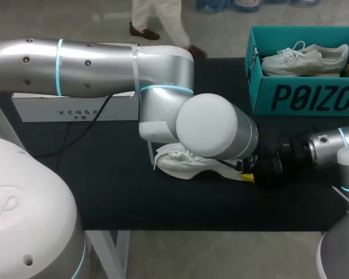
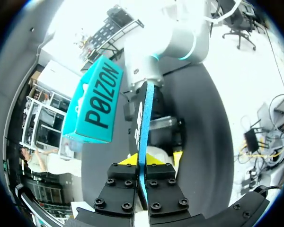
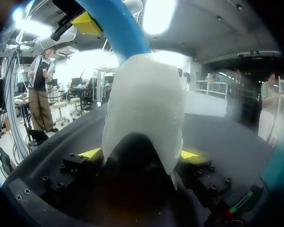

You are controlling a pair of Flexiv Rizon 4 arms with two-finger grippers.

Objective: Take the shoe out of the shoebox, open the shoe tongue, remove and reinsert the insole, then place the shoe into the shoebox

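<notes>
Right wrist view: right hand (image 3: 141,153) clamps the white shoe (image 3: 146,104) on the tabletop (image 1: 104,186); left hand (image 2: 143,161) pinches its blue insole (image 2: 146,113). A skewed pull could buckle the insole or twist the shoe loose.

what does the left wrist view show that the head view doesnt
Only the left wrist view: a blue insole clamped edge-on between the left jaws. Only the head view: a white sneaker lying inside the teal shoebox, and a white box at the table's left. Both: that shoebox, the right arm, and the white shoe on the table, just a sliver in the wrist view.
</notes>
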